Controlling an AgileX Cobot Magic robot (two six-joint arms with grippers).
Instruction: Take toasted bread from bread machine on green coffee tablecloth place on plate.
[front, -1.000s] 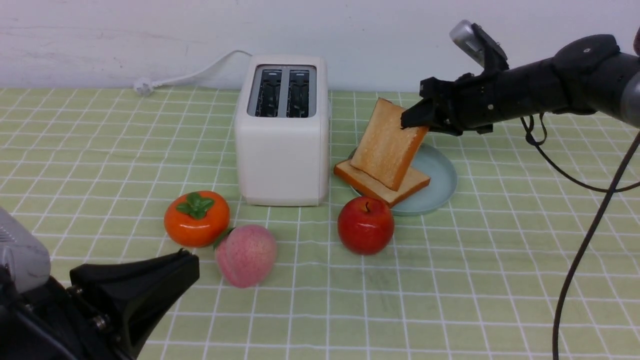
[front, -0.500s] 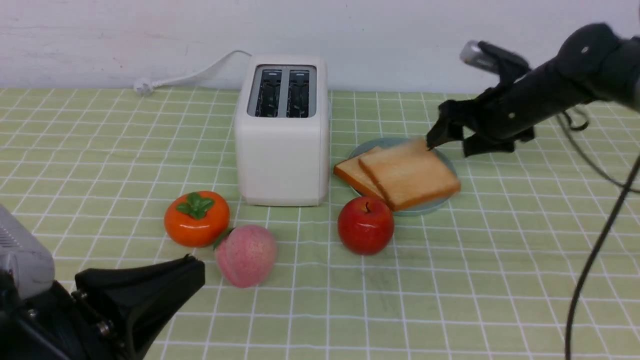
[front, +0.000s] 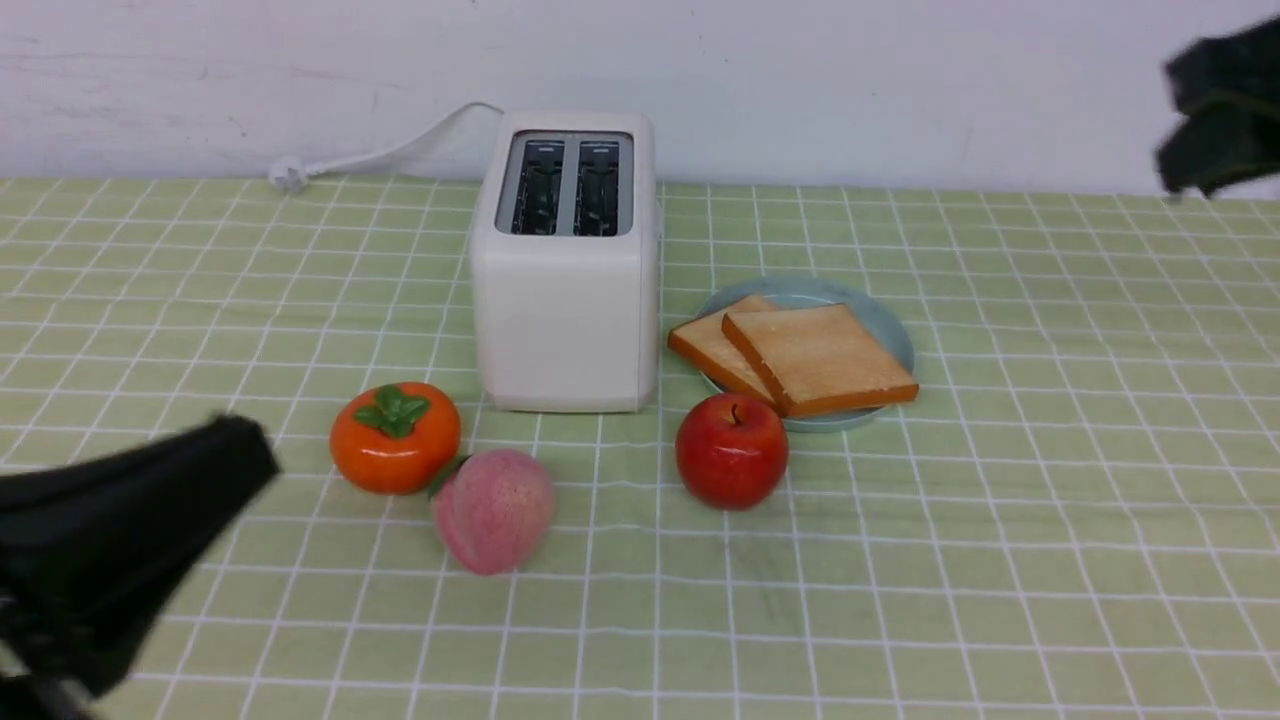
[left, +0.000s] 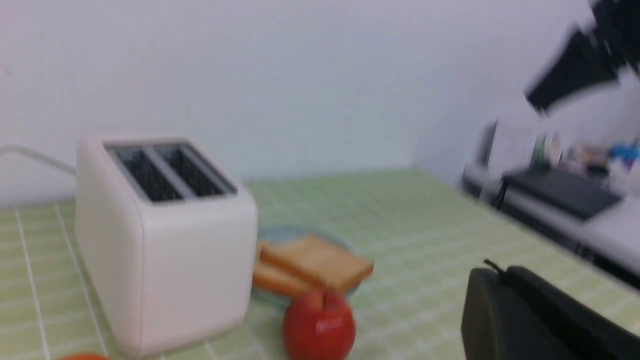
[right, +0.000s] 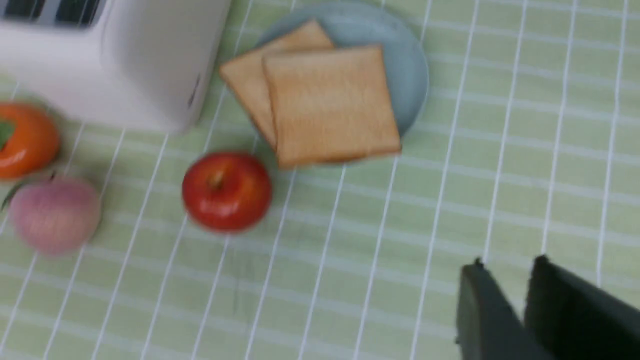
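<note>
Right hand (front: 1185, 165) high, far right; left hand (front: 240, 455) low, near corner

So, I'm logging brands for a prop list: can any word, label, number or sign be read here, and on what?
No text can be read.
The bread machine is plain white; a small dark mark on its side is too blurred to read.
The plate, the toasted bread and the green coffee tablecloth carry no print.
Coloured items on the background desk are too blurred to read.
</note>
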